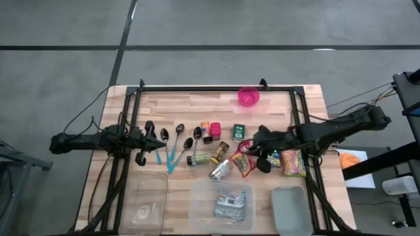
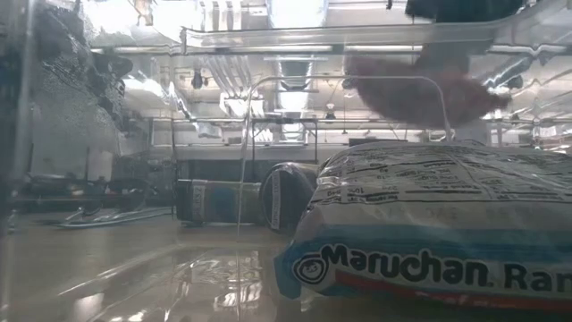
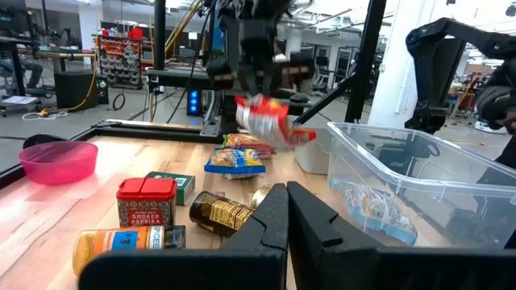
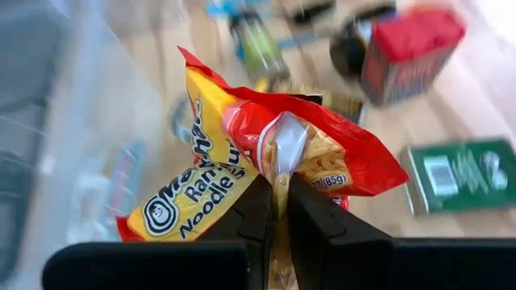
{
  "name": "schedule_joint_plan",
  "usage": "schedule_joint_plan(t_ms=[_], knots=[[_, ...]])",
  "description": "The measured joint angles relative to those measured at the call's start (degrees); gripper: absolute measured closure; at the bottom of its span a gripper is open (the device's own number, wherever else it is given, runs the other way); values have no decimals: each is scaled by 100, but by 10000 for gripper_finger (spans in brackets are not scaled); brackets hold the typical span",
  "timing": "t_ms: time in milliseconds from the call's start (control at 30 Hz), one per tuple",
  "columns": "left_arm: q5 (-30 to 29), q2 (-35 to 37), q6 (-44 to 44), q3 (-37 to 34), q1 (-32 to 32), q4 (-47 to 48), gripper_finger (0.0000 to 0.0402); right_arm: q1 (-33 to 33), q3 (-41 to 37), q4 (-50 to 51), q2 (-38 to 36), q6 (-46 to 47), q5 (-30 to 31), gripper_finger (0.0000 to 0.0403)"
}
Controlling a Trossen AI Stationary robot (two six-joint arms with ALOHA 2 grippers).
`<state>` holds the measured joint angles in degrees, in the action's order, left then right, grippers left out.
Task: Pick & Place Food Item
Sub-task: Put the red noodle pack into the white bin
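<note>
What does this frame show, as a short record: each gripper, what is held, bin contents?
right gripper: fingers shut on red-yellow ramen pack, raised over the table beside the clear bin
left gripper: shut, empty, waiting by the spoons
clear bin: holds a blue ramen pack
pink bowl: far edge of table

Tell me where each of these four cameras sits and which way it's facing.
High view: overhead, straight down on the wooden table; both arms show.
Low view: at table height outside the clear plastic bin, facing a blue Maruchan ramen packet; no gripper clearly shows.
Left wrist view: past the shut left gripper across the table toward the right arm.
Right wrist view: onto the right gripper, shut on a red-and-yellow ramen noodle packet.
Shared: both wrist views and the high view show that red-and-yellow packet.
</note>
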<state>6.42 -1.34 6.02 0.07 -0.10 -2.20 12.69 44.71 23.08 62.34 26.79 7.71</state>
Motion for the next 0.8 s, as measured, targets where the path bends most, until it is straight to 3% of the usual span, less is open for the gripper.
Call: schedule_joint_plan(t_ms=[200, 367, 800], knots=[[0, 0, 0, -1, 1, -1, 401, 4, 2, -709, -656, -248, -103, 381], [0, 0, 0, -2, 0, -2, 401, 4, 7, -1655, -827, -450, -816, 381], [0, 0, 0, -2, 2, -2, 401, 80, 7, -3673, 73, -648, -2319, 381]])
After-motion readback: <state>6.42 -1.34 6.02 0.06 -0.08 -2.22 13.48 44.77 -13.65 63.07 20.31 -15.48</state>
